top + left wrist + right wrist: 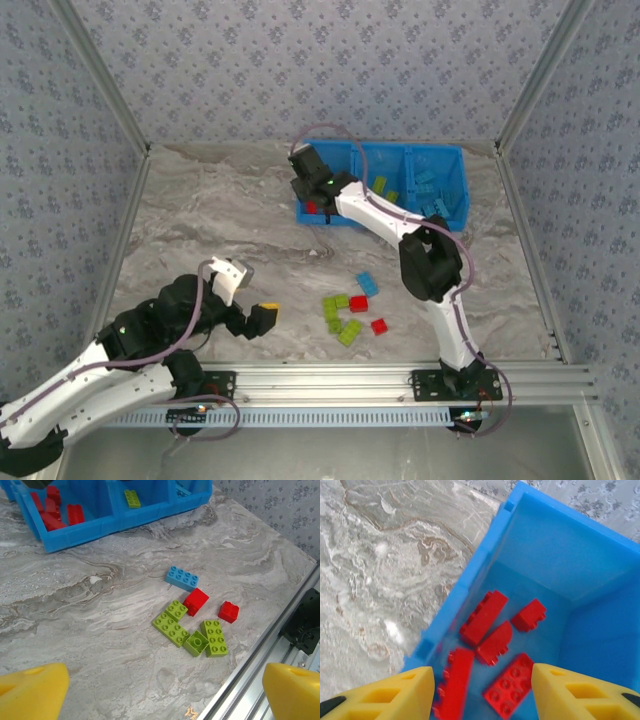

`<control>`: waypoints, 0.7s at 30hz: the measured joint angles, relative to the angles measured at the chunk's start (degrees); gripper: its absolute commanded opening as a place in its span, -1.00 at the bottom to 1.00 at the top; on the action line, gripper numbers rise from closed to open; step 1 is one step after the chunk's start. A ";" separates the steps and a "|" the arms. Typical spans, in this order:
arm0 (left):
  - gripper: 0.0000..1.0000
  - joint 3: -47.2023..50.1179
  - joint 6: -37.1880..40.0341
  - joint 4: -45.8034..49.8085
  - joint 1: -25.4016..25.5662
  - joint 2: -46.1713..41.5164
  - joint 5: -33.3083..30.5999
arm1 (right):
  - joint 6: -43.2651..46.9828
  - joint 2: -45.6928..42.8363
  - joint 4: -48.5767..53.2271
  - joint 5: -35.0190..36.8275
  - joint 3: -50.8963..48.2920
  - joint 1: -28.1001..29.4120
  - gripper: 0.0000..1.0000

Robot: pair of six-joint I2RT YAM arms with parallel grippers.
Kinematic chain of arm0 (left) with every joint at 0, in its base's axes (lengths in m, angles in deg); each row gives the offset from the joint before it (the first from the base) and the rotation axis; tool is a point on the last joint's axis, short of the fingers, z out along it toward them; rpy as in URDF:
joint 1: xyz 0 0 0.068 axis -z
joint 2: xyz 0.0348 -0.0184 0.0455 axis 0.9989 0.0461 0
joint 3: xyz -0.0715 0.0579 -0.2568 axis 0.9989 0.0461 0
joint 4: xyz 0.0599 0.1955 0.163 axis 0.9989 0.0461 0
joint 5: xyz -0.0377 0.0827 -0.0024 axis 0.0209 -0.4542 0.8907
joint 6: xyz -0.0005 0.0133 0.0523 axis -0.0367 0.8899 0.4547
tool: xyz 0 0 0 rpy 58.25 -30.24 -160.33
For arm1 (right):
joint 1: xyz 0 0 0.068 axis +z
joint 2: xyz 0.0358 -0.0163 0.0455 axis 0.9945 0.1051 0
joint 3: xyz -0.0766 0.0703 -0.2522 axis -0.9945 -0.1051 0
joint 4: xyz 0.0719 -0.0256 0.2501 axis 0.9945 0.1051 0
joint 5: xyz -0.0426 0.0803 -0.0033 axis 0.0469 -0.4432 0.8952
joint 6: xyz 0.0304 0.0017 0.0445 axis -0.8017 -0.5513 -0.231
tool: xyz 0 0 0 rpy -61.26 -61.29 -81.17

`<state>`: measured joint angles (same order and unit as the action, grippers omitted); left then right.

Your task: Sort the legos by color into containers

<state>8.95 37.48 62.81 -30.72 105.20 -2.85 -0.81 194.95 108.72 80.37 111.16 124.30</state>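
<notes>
My right gripper (482, 690) hangs open over the left compartment of the blue bin (470, 580), nothing between its yellow fingers. Below it lie several red legos (484, 616); the long one (452, 685) looks blurred. From above, the right gripper (310, 190) is at the bin's left end (330, 218). Green legos (380, 186) sit in the middle compartment and light blue ones (430, 190) in the right. On the table lie a blue lego (182, 578), two red legos (195, 601) (228, 611) and four green legos (172, 625). My left gripper (165, 695) is open, near and left of them.
The aluminium rail (400, 380) runs along the table's near edge, close to the loose bricks. Patterned walls enclose the table on three sides. The right arm (430, 260) stretches from its base up past the loose pile to the bin.
</notes>
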 measured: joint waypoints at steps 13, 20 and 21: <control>0.99 0.00 7.69 -0.02 0.00 0.07 -0.81 | -17.55 -42.25 12.55 -3.89 -29.73 12.13 0.10; 0.98 0.00 10.80 -0.04 0.00 0.07 -0.81 | -36.65 -40.15 20.65 -6.86 -36.24 23.08 0.09; 0.99 0.00 10.95 -0.04 0.00 0.07 -0.81 | -38.60 -39.06 21.27 -7.17 -36.54 23.98 0.10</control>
<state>8.95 48.43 62.77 -30.72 105.27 -3.66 -39.41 155.89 129.99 73.20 74.62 148.28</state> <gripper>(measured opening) 0.993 0.548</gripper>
